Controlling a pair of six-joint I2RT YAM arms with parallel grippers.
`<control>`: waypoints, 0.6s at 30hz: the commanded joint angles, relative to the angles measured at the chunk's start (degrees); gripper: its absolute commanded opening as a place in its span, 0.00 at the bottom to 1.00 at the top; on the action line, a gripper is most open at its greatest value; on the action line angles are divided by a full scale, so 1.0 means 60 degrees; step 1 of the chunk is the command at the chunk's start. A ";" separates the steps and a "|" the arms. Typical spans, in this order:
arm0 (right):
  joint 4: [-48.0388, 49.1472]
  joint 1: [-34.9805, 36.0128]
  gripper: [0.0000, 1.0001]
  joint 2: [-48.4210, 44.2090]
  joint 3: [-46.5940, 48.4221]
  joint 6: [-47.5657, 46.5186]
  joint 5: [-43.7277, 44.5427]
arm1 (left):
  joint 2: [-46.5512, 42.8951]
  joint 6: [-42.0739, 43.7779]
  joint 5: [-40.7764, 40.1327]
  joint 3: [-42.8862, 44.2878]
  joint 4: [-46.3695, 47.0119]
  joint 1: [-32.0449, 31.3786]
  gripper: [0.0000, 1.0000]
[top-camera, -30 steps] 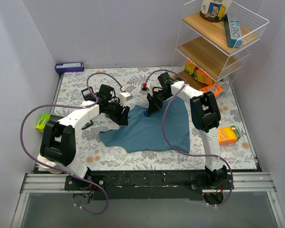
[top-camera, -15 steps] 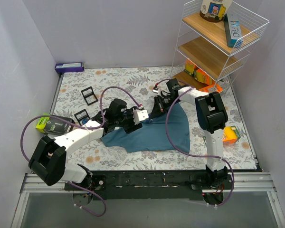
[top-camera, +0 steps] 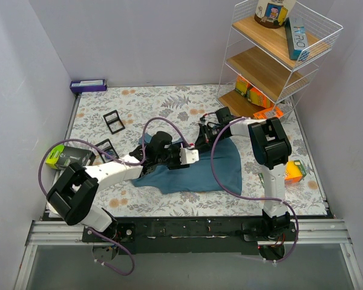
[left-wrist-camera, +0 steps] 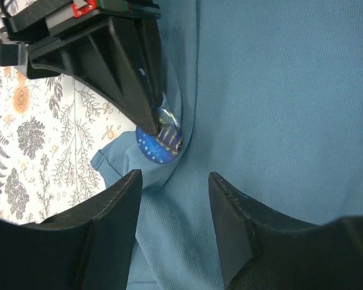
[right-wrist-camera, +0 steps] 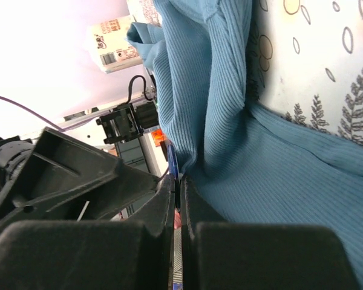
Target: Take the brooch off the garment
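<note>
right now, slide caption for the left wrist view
Right end effector pinching the brooch on the garment; left end effector open nearby

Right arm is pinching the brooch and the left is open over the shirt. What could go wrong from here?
1. The right jaws grip only the rim of the brooch, so a pull may make it slip out.
2. The left jaws stand open and do not pin the shirt, which is bunched into a fold at the brooch. The cloth may lift along rather than release the pin.
3. Both sets of jaws sit close together, so closing the left could knock the right.
</note>
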 commanded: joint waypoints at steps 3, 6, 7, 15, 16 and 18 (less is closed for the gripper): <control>0.0544 0.0049 0.01 -0.0399 -0.0162 0.0654 -0.0496 | 0.0639 0.0370 0.0277 0.0302 0.0657 -0.0160 0.44; 0.0558 0.0049 0.01 -0.0429 -0.0221 0.0684 -0.0496 | 0.0947 0.0386 0.0321 0.0419 0.0775 -0.0190 0.42; 0.0544 0.0049 0.01 -0.0443 -0.0221 0.0684 -0.0481 | 0.1005 0.0385 0.0306 0.0434 0.0877 -0.0190 0.41; 0.0441 0.0049 0.01 -0.0429 -0.0280 0.0610 -0.0408 | 0.1474 0.0327 0.0204 0.0638 0.1331 -0.0190 0.39; 0.0441 0.0064 0.01 -0.0443 -0.0280 0.0610 -0.0408 | 0.1518 0.0327 0.0204 0.0653 0.1361 -0.0204 0.38; 0.0441 0.0093 0.01 -0.0443 -0.0280 0.0610 -0.0408 | 0.1664 0.0327 0.0204 0.0741 0.1449 -0.0190 0.37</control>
